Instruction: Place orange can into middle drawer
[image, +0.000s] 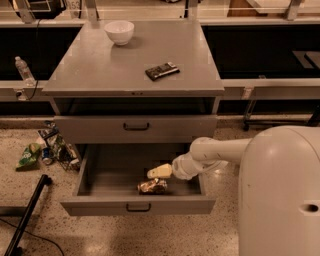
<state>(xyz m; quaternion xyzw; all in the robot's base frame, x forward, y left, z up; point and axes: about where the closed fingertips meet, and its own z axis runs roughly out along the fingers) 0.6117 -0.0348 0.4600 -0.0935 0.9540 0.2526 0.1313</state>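
End effector (160, 171) over orange can (152, 186) in middle drawer (100, 203), rear shadowed

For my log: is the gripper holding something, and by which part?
Apparently nothing: the gripper hangs just above the orange can, which lies in the open middle drawer.

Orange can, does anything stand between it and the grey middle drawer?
Nothing visible does. The shiny gold-orange can lies on the floor of the open grey metal middle drawer, near its front wall. The gripper is just behind it, over the drawer.
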